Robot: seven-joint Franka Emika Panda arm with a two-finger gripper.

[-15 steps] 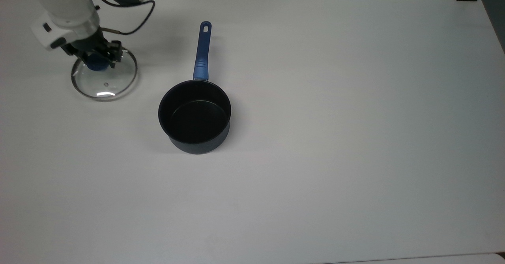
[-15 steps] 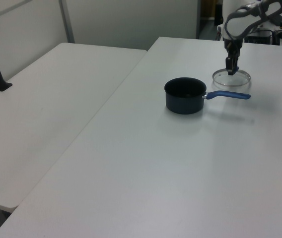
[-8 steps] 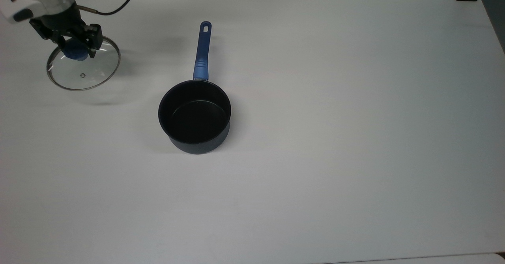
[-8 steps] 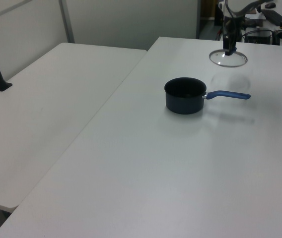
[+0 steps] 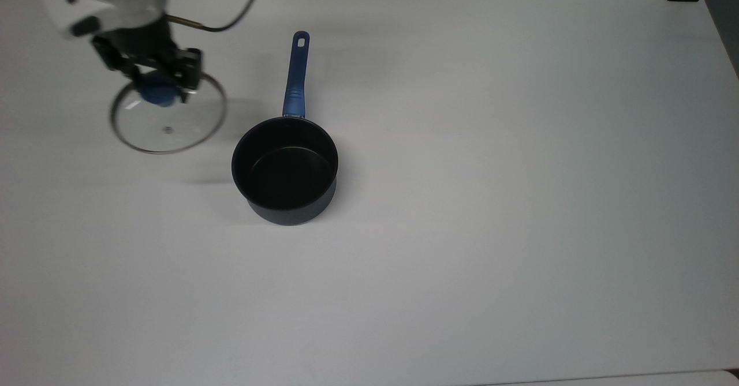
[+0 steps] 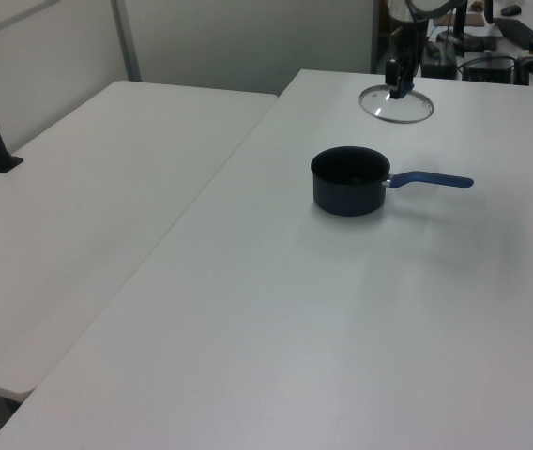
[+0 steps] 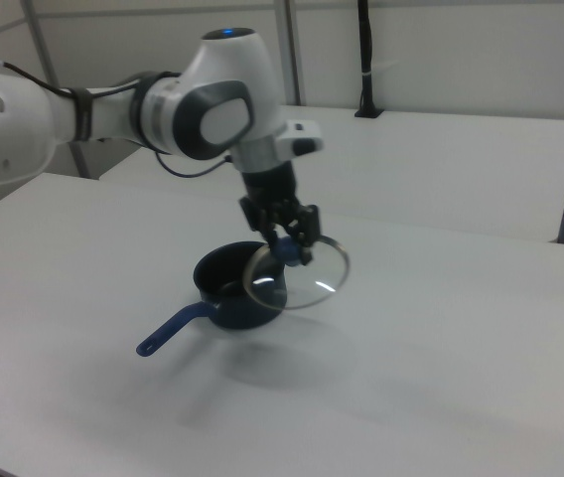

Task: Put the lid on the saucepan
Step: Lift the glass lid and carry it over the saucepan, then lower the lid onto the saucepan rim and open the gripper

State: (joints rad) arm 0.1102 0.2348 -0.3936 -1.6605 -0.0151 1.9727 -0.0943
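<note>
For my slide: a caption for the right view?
End effector holds the lid by its knob, in the air beside the open saucepan.

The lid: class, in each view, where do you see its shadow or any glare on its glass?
Top view: the lid, held by the tool, casts a faint shadow on the table below it. Right view: a bright glint sits on the glass, and a soft shadow lies on the table beneath. Left view: small glints sit on the glass; no shadow is discernible.
</note>
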